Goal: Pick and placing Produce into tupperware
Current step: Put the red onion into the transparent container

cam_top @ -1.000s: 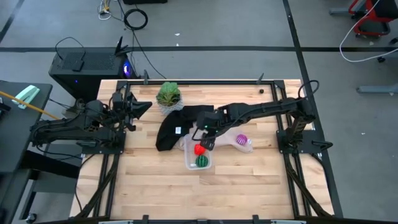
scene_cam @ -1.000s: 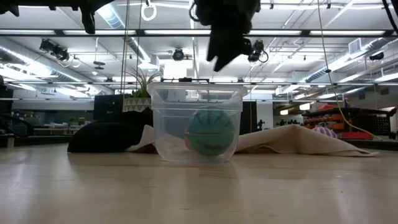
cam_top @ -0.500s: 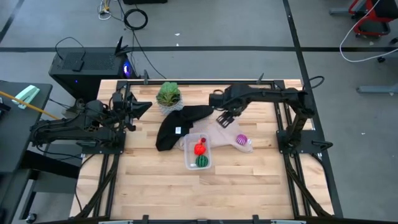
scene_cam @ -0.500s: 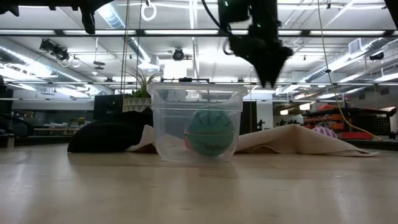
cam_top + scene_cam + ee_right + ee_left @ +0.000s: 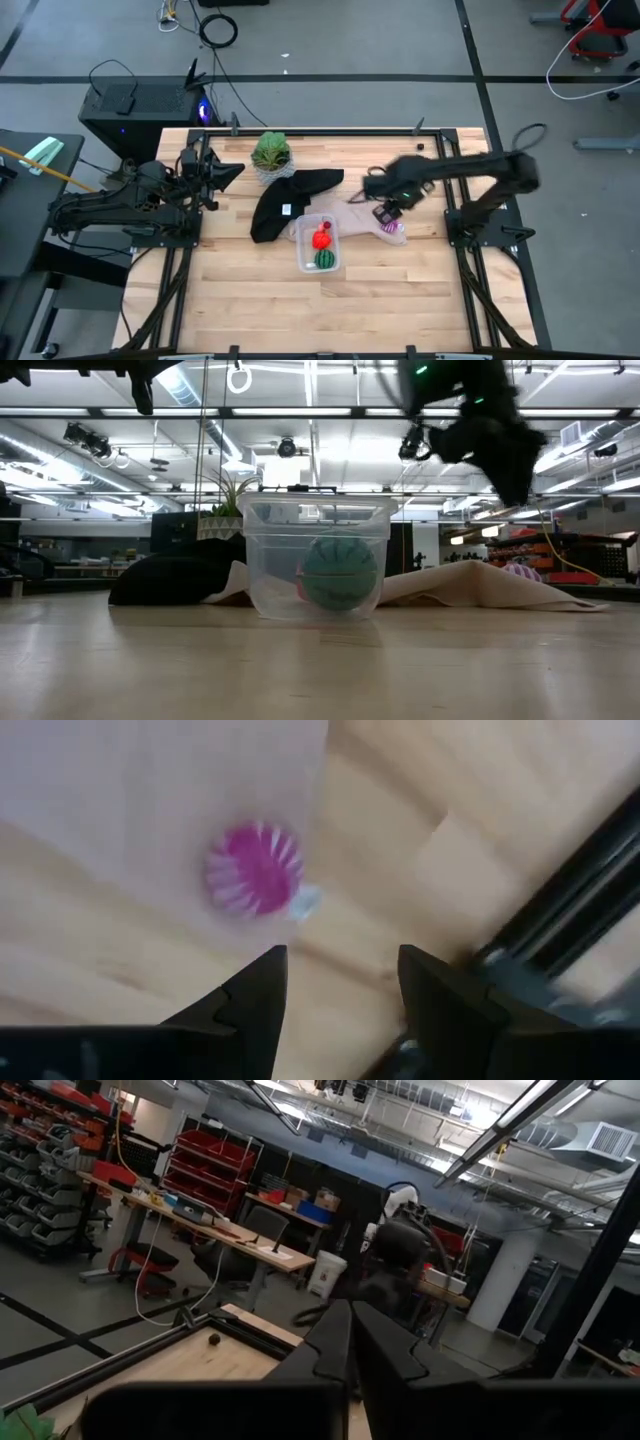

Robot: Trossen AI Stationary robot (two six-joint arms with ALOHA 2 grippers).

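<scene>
You are looking at a pale wood desk (image 5: 400, 290) in a workshop with a grey floor and red shelving beyond it.

Your right claw (image 5: 386, 212) is hanging over the beige cloth (image 5: 362, 213), just above the magenta fruit (image 5: 391, 226). Its two fingers (image 5: 255, 1010) are standing partly apart with nothing between them, and in its wrist view the magenta fruit (image 5: 252, 870), striped with white, is lying on the cloth ahead of the tips. In the low view the right claw (image 5: 512, 485) is blurred, high above the cloth (image 5: 480, 586).

Just beside the cloth, toward the left arm, the clear tub (image 5: 302, 262) is sitting on the desk, its far end touching the cloth. The red fruit (image 5: 321, 239) and the green fruit (image 5: 325, 259) are lying inside it, red farther back, green nearer the front. The low view shows the tub (image 5: 270, 550) upright with the green fruit (image 5: 340, 573) against its front wall.

A black cloth (image 5: 280, 205) is lying beside the tub's far end, and a leafy plant (image 5: 271, 152) is standing behind that, near the back edge.

Your left claw (image 5: 226, 172) is resting at the left side of the desk, well apart from everything, with its fingers (image 5: 385, 1345) pressed together on nothing.
</scene>
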